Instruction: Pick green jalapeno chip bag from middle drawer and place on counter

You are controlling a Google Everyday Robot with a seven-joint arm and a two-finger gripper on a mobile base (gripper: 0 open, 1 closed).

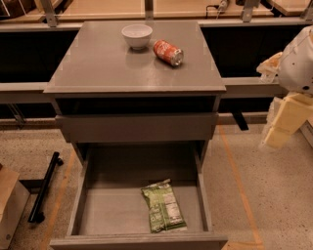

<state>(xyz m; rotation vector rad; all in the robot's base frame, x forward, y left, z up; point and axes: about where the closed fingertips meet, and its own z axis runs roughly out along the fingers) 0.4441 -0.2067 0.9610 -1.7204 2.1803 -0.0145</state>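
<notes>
Where the bag is: the green jalapeno chip bag [164, 207] is lying flat on the floor of the middle drawer [112, 210], right of centre and toward the front. The white label panel faces up and the bag's top end leans a bit to the left.
Bag vs walls: it's near the right side wall and close to the front wall, but I honestly can't say if it touches either.
Middle drawer: pulled way out toward the camera, with bare grey floor showing to the left of the bag and behind it.
Drawer above: a flat grey panel [137, 127], pushed in, with a dark gap between it and the top slab.
Counter: the glossy grey counter [98, 58] sits above both drawers and is wider than they are.
Bowl: a white bowl [137, 35] stands upright near the back middle of the counter.
Can: a red soda can [167, 52] lies on its side just right of the bowl, apart from it, with its silver end pointing front-right.
Gripper: the cream-coloured gripper [283, 124] is at the far right edge, hanging under the white arm housing [301, 61]. It's off to the side of the cabinet higher than the counter top, over the floor and well apart from the bag and counter.
Grip state: it's spread fully open.
Floor: speckled floor [264, 205] with an orange tape line [239, 180] on the right side of the cabinet.
Left side: a black bar [45, 188] lies on the floor, with a cardboard box [10, 205] in the bottom-left corner.
Background: pale wooden surfaces [107, 9] run behind the counter.
</notes>
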